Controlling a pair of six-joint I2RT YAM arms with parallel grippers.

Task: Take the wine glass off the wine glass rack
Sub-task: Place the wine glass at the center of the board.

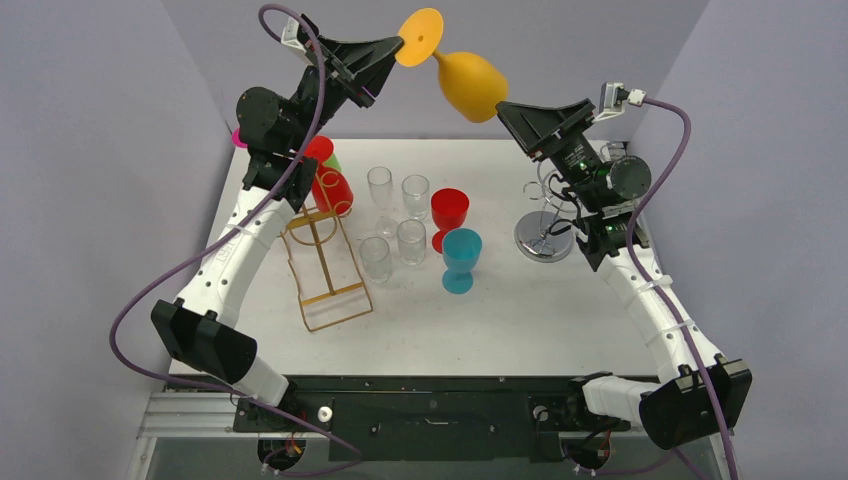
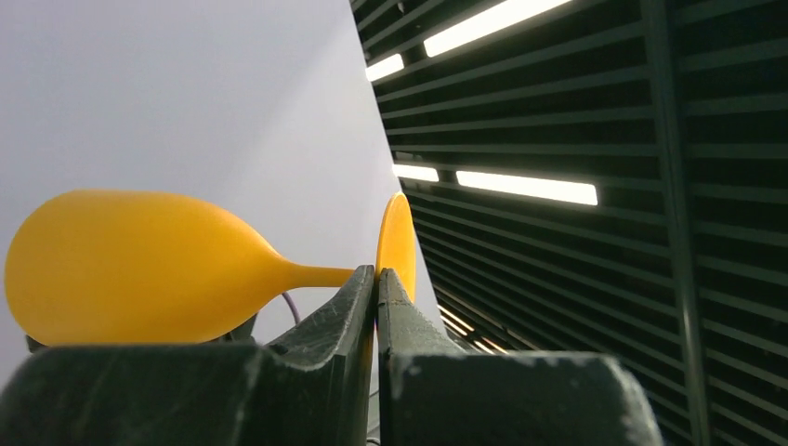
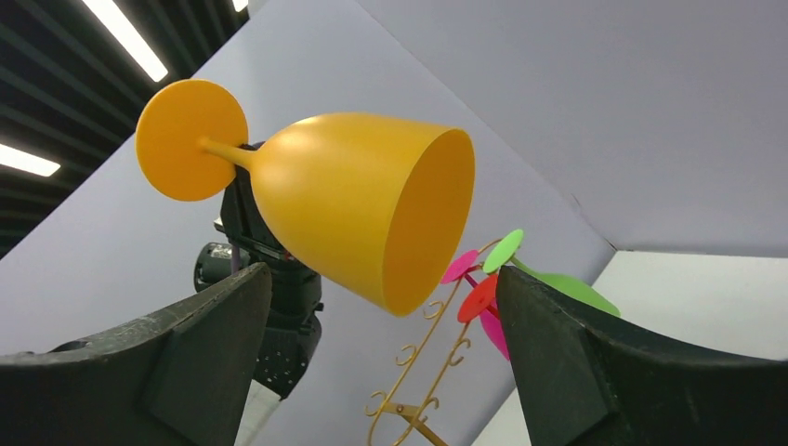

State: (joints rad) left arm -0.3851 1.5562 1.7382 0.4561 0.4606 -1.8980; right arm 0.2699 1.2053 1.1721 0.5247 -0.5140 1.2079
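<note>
Up in the air, clear of the gold wire rack (image 1: 324, 255) and a little to its right, we see our left gripper (image 2: 375, 279) clamped tight on the foot of the yellow wine glass (image 1: 472, 85). The glass is tilted, bowl pointing right. Further right of the rack, our right gripper (image 1: 512, 115) stands with its jaws spread wide, just beside the bowl's mouth.

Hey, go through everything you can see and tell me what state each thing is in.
Yellow wine glass: held in the air, tipped sideways.
Left gripper: shut on its foot.
Right gripper: open, by the bowl's mouth.
Gold rack: holding red, green and pink glasses.
Four clear glasses: upright on the table.
Red goblet: upright.
Teal goblet: upright.
</note>
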